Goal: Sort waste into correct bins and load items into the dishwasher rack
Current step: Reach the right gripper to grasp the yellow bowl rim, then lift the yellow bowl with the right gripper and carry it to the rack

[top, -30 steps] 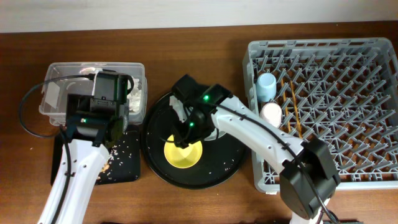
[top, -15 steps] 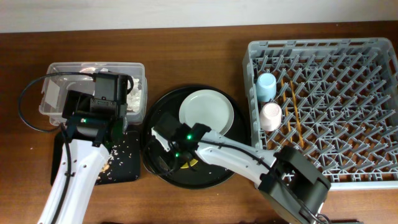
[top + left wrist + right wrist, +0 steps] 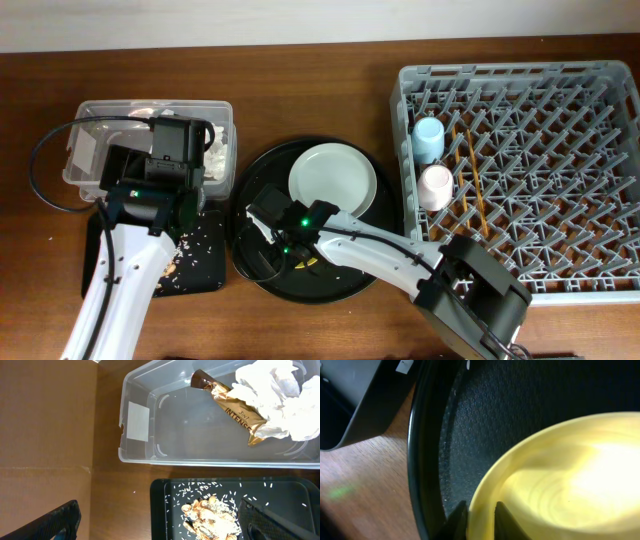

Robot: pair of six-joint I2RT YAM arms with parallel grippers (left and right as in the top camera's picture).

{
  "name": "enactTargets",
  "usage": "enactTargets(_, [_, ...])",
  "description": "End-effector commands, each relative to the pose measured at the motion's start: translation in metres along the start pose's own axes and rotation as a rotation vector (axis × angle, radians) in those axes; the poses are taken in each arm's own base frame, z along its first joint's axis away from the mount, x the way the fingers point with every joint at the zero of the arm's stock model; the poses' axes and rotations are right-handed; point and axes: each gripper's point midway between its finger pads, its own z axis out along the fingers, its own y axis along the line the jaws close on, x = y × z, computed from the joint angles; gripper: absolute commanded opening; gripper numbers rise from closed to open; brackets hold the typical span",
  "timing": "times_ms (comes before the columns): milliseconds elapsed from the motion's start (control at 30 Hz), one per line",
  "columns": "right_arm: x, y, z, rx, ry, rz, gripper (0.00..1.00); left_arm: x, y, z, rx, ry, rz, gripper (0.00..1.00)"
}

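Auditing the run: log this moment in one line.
right gripper shut on yellow bowl | left gripper open, empty | plate on round tray

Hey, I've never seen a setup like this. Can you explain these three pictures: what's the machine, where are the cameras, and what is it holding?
Two robot arms, left and right, work at a wooden table. One picture looks straight down from overhead. The other two come from a camera on each wrist.

The left gripper hangs open near a clear tub holding tissues and a gold wrapper. Beside the tub is a shallow black tray with food scraps.

The right gripper pinches the rim of a yellow bowl on a round black tray, next to a white plate.

The grey rack holds a blue cup, a pink cup and chopsticks.
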Motion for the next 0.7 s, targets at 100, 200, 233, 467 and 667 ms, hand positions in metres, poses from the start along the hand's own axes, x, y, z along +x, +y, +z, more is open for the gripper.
enactTargets(100, [0.005,0.004,0.003,-0.022,0.015,-0.009,0.12,-0.003,0.008,-0.005,-0.017,-0.015,-0.003,0.99])
enactTargets(200, [0.005,0.008,0.003,-0.044,0.019,-0.009,0.04,-0.003,0.008,-0.005,-0.017,-0.015,-0.003,0.99])
enactTargets(233, [0.006,0.011,0.002,-0.059,0.022,-0.009,0.04,-0.003,0.008,-0.005,-0.017,-0.015,-0.003,1.0])
enactTargets(467, [-0.01,0.052,-0.034,-0.282,-0.013,-0.025,0.04,-0.003,0.008,-0.005,-0.017,-0.015,-0.003,0.99])
enactTargets(667, [-0.043,0.063,-0.135,-0.466,-0.195,-0.037,0.04,-0.003,0.008,-0.005,-0.017,-0.015,-0.003,0.99])
